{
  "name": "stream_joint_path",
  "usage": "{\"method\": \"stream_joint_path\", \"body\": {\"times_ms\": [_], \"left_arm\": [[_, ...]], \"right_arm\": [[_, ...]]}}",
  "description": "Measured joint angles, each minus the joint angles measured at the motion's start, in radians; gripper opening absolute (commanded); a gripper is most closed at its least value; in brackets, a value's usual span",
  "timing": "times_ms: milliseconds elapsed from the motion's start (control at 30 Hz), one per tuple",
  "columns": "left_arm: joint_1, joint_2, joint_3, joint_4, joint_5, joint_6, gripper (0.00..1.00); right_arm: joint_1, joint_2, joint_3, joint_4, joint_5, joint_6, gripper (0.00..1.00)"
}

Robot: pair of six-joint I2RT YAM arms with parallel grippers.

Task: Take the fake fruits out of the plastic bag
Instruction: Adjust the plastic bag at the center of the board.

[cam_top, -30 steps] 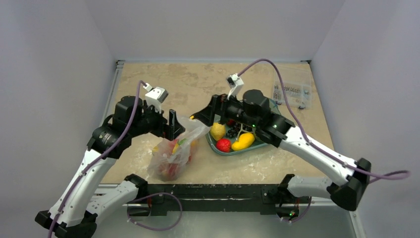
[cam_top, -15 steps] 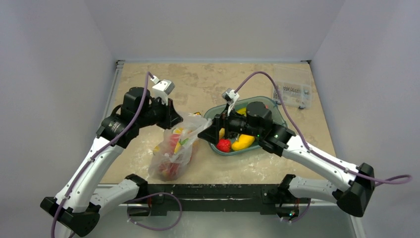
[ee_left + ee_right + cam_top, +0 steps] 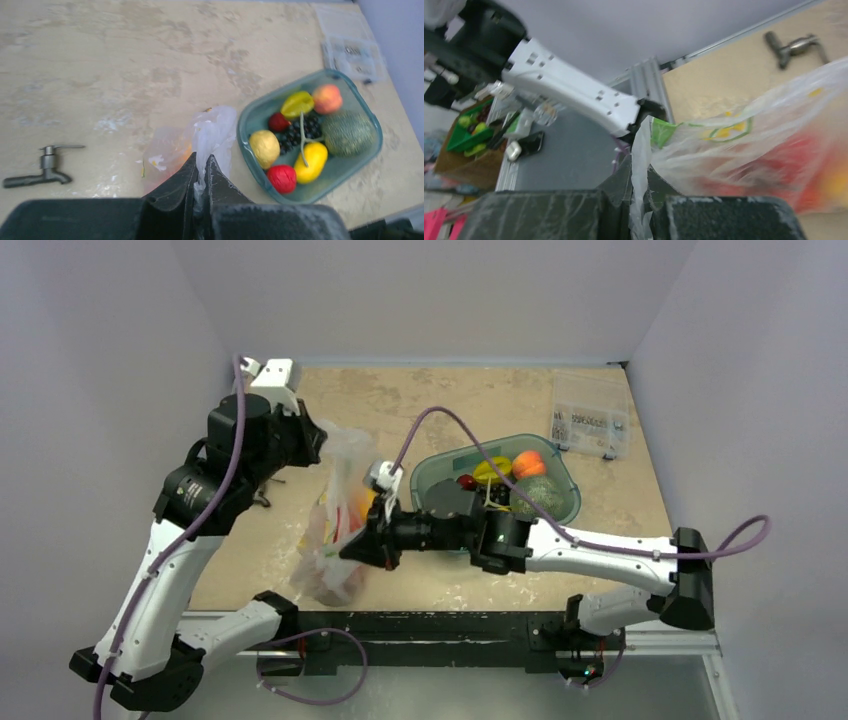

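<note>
Fingers (image 3: 175,185) of the left gripper (image 3: 201,167), arm raised high, pinch the plastic bag (image 3: 325,565) by its top; the right gripper (image 3: 640,175), arm stretched low leftwards, nips its side, the fake fruits (image 3: 784,165) inside, on the beige marbled worktop (image 3: 440,400) between pale walls (image 3: 430,300)

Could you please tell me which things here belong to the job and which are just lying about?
Job: plastic bag, fake fruits inside it, left fingers and right fingers, both pinching the bag.
Lying about: teal tub of fruit, clear compartment box, metal tap.
</note>
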Motion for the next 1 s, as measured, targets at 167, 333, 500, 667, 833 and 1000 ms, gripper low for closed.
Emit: {"method": "stream_joint_path", "body": {"times_ms": [167,333,500,667,833,1000], "left_arm": [[0.002,0.05,0.114,-0.032,-0.223,-0.056,0.0],[0.003,0.091,0.116,-0.047,-0.334,-0.068,0.0],[0.005,0.143,0.117,-0.047,-0.34,-0.041,0.46],[0.005,0.105,0.124,-0.098,-0.241,-0.028,0.93],[0.005,-0.065,0.12,-0.171,-0.152,-0.043,1.0],[0.005,-0.266,0.09,-0.235,-0.14,-0.055,0.94]], "right_arm": [[0.217,0.13,0.061,-0.02,0.075,-0.093,0.0],[0.303,0.238,0.077,-0.08,0.151,-0.172,0.0],[0.283,0.225,0.048,-0.079,0.183,-0.177,0.01],[0.288,0.161,0.018,-0.038,0.203,-0.163,0.01],[0.254,0.129,-0.003,0.026,0.202,-0.133,0.0],[0.18,0.118,-0.044,0.069,0.174,-0.097,0.0]]}}
